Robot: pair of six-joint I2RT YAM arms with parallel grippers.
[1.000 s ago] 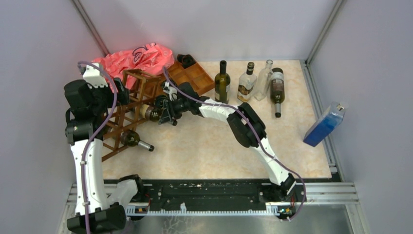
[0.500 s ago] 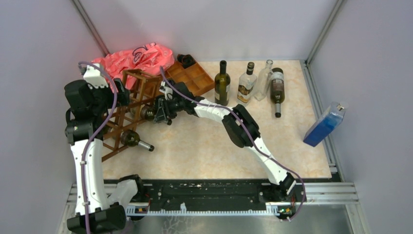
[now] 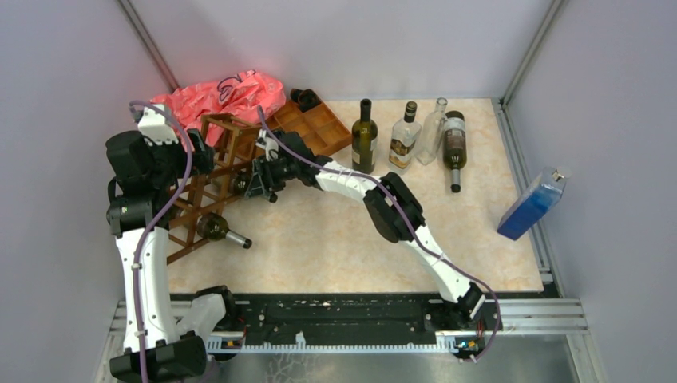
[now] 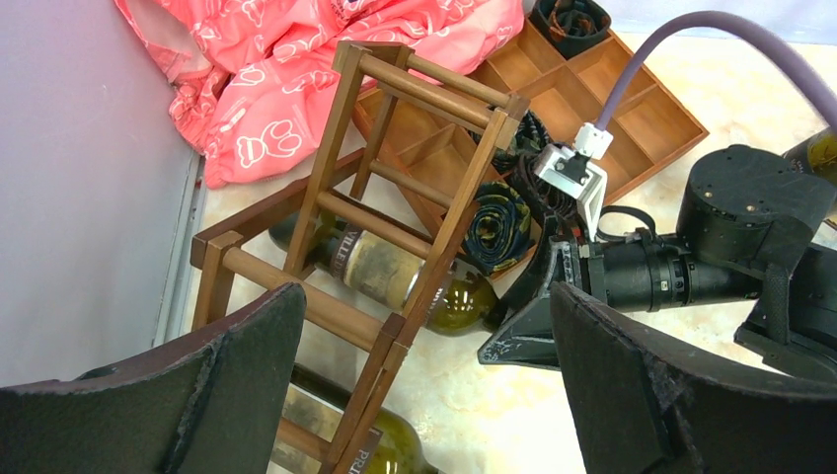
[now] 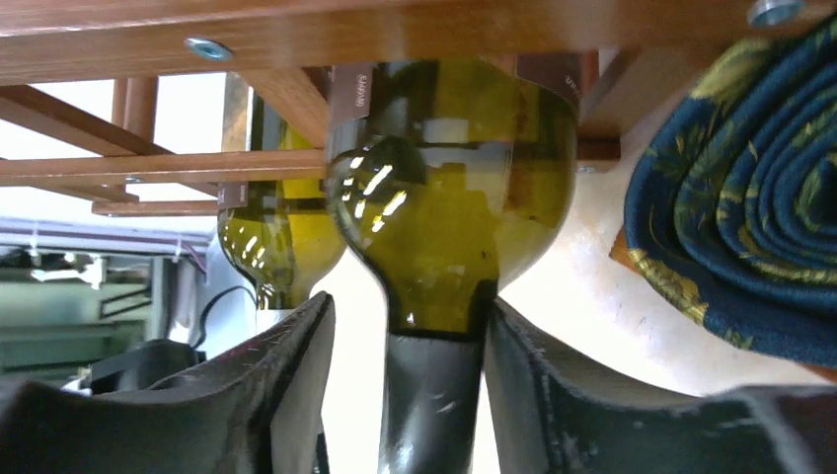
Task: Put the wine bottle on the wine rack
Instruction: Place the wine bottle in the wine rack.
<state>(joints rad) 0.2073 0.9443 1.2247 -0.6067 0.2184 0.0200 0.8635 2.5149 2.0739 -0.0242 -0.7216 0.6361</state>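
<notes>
My right hand (image 5: pixel 410 355) has just slackened off the neck of the green glass wine bottle (image 5: pixel 449 227), now lying deeper in the dark brown wooden slatted wine rack (image 4: pixel 434 81), so I judge it placed, while my left hand (image 4: pixel 424 385) gapes empty above the rack

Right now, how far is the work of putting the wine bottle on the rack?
Done: the wine bottle lies inside a cell of the wine rack. In hand: the right gripper straddles its neck, one finger visibly apart. Left: draw that arm back.
</notes>
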